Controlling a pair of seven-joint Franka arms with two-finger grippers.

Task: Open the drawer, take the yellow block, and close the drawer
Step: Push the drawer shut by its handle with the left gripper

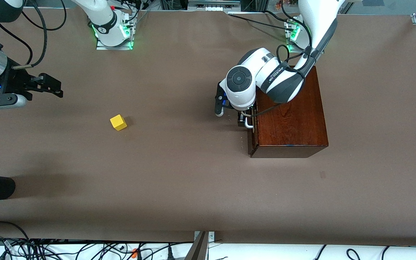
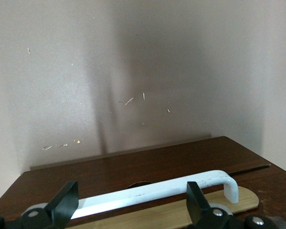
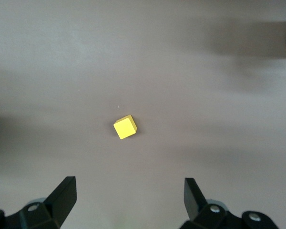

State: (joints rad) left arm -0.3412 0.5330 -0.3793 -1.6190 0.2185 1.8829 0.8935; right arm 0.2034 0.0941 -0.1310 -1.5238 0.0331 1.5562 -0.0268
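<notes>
- The yellow block [image 1: 118, 122] sits out on the bare brown table [image 1: 179, 187], toward the right arm's end. It is not in the drawer, and it is well apart from the wooden box [image 1: 290, 115].
- The right gripper [image 1: 45, 86] hangs in the air over the table at the right arm's end. Its two fingers are spread wide and hold nothing.
- In the right wrist view the yellow block [image 3: 125, 127] lies on the table out ahead of the fingertips, about in line with the gap between the fingers. It is turned a bit, so its sides are not square to the fingers.
- The right arm is much the closer one to the block, so I think it would be the one to pick it up.
- The left gripper [image 1: 246, 117] is down at the front of the drawer [image 1: 252, 139], which looks shut or almost shut.
- The white handle [image 2: 155, 192] runs crosswise between the left fingers [image 2: 196, 202]. They stand apart along its length and I cannot see them pinching it.
- The handle's long way runs along the drawer front, so any pull or push would go straight out from the box or in, toward the middle of the table or away from it.
</notes>
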